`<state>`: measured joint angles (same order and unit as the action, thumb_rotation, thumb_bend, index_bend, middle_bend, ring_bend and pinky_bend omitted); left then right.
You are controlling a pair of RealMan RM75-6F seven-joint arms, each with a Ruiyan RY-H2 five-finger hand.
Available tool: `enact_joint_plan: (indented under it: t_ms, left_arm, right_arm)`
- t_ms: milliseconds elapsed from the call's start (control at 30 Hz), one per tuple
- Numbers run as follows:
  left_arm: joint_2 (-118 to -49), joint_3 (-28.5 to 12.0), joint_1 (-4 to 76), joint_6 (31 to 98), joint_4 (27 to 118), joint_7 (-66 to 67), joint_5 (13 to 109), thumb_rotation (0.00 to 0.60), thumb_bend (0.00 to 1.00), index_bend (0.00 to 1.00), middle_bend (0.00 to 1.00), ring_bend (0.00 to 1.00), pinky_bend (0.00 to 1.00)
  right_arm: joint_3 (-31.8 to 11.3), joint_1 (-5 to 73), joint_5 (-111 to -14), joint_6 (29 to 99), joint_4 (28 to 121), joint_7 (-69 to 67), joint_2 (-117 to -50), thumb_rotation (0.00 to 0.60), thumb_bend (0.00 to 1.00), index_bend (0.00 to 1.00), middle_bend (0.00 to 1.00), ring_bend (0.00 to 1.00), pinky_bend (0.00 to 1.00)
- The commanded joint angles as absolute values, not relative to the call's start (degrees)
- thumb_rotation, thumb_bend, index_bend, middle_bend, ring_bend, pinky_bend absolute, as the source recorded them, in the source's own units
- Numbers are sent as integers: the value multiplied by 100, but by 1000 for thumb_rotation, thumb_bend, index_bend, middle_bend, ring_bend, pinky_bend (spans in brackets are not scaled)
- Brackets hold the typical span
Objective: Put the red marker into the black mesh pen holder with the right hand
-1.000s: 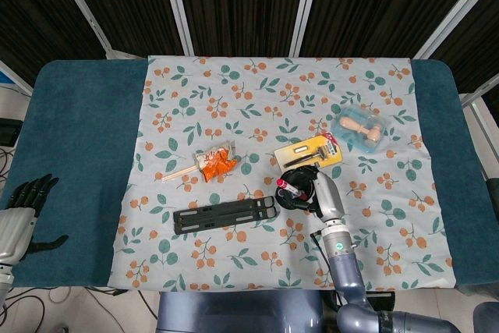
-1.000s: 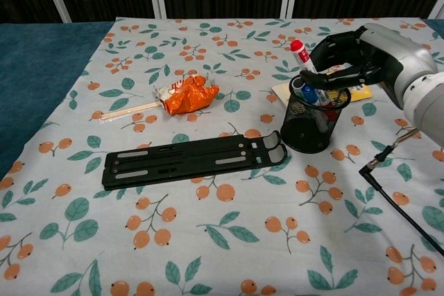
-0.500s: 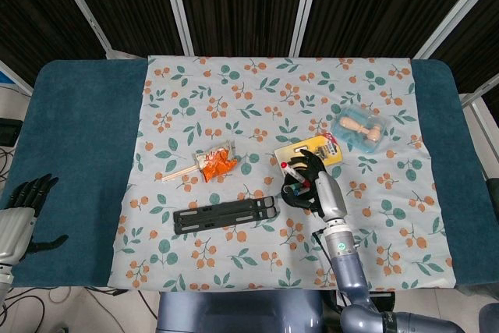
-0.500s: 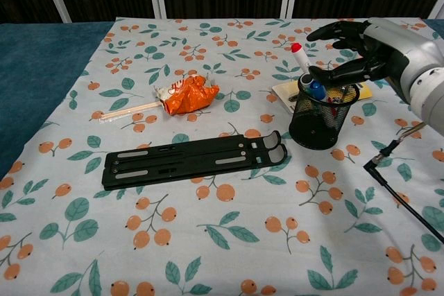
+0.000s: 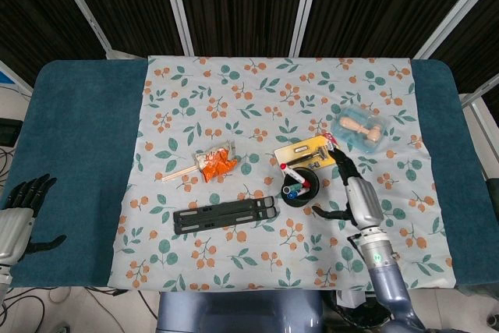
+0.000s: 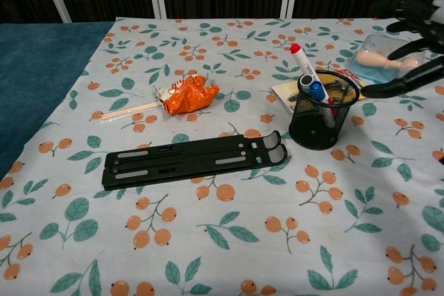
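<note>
The red marker (image 6: 303, 65) stands tilted in the black mesh pen holder (image 6: 320, 123), its red cap (image 5: 283, 168) sticking out over the rim toward the left. A blue-capped pen (image 6: 316, 90) stands in the holder (image 5: 299, 193) beside it. My right hand (image 6: 411, 46) hovers to the right of the holder, fingers spread and holding nothing; in the head view the right hand (image 5: 355, 193) is just right of the holder. My left hand (image 5: 19, 212) hovers over the table's left end, fingers apart and empty.
A black folding stand (image 6: 194, 158) lies flat left of the holder. An orange snack packet (image 6: 185, 94) with a wooden stick lies further left. A yellow razor pack (image 5: 309, 150) lies behind the holder, and a clear pack with a wooden item (image 5: 360, 129) at the right.
My right hand has let go of the red marker and drawn away to the right of the holder. The marker now stands in the holder on its own.
</note>
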<state>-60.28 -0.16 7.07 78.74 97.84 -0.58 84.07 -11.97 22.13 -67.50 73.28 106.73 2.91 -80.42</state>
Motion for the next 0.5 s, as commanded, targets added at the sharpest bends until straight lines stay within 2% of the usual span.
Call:
enact_joint_plan:
  t_ms: [33,267,500]
  left_arm:
    - [-6037,-22,694,7902,9782,-14,8393,600,24,0,0,0,0]
    - [-6099,-25,644,8046,9720,93,8460,600,24,0,0,0,0]
    - [-6154,-25,595,8207,9635,55,8582,600,23,0,0,0,0]
  right_arm:
    - [-717,1841,-7301,7448,10688,446,-7207,600,67,0,0,0,182]
    - [-30,1146,-8389,8358,9894,806,-6592,600,44,0,0,0,183]
    - [28,820,-8802,8957,9327,889,-6670,600,44,0,0,0,182]
